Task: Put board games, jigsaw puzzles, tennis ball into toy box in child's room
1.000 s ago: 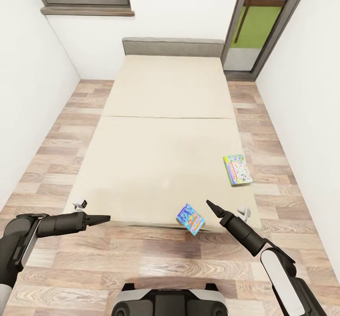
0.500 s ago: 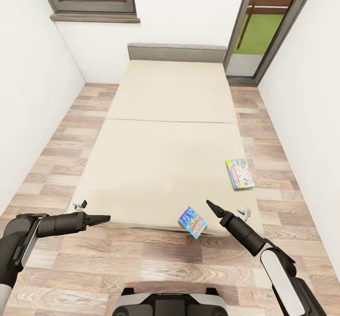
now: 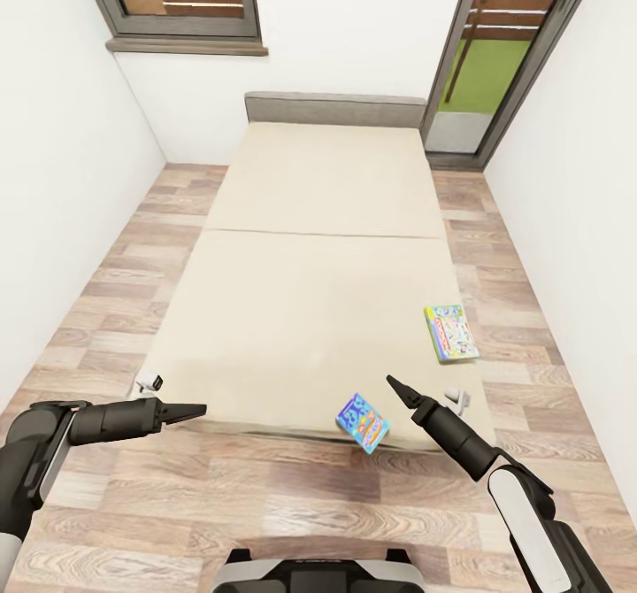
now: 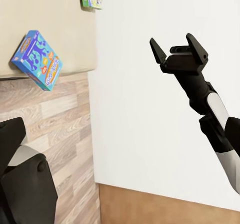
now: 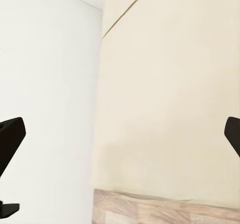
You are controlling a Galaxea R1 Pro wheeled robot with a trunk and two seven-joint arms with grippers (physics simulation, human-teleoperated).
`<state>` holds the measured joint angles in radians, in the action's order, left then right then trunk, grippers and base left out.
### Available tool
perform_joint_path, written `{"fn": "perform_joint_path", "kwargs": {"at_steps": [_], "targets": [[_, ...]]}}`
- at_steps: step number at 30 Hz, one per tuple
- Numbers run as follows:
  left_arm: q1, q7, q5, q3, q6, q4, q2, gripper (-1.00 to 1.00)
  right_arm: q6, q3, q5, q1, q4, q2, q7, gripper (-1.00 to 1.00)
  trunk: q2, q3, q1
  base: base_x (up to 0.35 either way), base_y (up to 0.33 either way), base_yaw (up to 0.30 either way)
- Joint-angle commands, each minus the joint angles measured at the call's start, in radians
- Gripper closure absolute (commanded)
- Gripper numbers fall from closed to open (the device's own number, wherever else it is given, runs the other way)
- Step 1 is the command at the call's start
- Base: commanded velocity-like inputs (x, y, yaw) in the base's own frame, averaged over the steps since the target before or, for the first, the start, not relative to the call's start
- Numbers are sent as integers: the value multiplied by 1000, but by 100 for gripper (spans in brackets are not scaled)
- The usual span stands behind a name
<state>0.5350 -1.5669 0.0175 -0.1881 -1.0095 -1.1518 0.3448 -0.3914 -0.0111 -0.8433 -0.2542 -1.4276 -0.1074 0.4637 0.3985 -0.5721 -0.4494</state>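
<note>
Just left of the right gripper (image 3: 395, 384), open-jawed, a blue board game (image 3: 361, 422) overhangs the bed (image 3: 310, 310) edge; the left gripper's (image 3: 196, 411) spread is unclear.

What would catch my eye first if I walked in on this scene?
Most likely the big beige bed running down the narrow room, bare but for two bright game boxes: a blue box hanging over its near edge and a green box by its right edge. Next, two black arms reaching in low, the left gripper and the open right gripper, both empty.
</note>
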Motion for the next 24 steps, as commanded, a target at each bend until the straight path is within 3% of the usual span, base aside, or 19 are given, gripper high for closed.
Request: {"fn": "perform_joint_path", "kwargs": {"at_steps": [1,24], "targets": [[0,-4,-1,0,-11,0,0,-100,-9,-1,-10,0,0,0,3,-100,1,0,-1,0,0,4],[0,-4,-1,1,-11,0,0,-100,-9,-1,-7,0,1,4,13,-100,1,39,-1,0,0,0]]}}
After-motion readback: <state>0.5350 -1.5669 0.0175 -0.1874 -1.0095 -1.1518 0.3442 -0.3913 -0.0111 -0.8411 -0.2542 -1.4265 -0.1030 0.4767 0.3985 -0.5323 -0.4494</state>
